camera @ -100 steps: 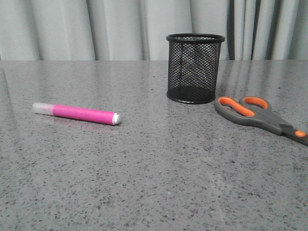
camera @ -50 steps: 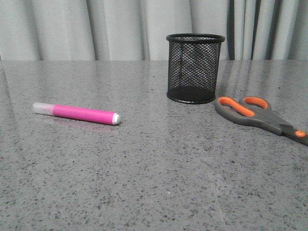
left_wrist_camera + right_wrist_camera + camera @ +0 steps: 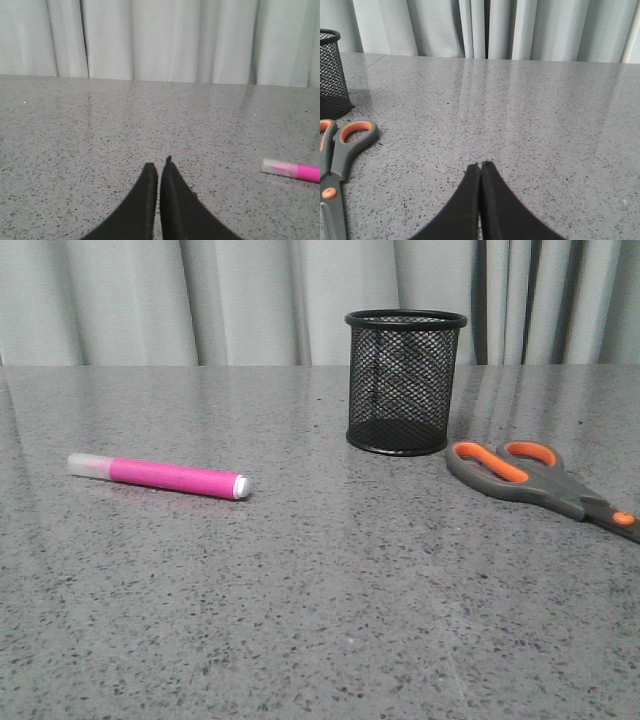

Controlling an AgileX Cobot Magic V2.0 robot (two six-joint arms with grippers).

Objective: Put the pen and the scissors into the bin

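Observation:
The pink pen (image 3: 158, 475) lies flat on the grey table at the left, whitish cap pointing left; its cap end also shows in the left wrist view (image 3: 292, 170). The scissors (image 3: 540, 480) lie flat at the right, handles toward the bin; they also show in the right wrist view (image 3: 340, 160). The black mesh bin (image 3: 405, 380) stands upright at the back centre, empty as far as I can see, and its edge shows in the right wrist view (image 3: 332, 72). My left gripper (image 3: 159, 167) is shut and empty above bare table. My right gripper (image 3: 481, 165) is shut and empty. Neither arm shows in the front view.
The speckled grey table (image 3: 320, 620) stretches to a pale curtain (image 3: 250, 300) at the back. Only the pen, the scissors and the bin stand on it.

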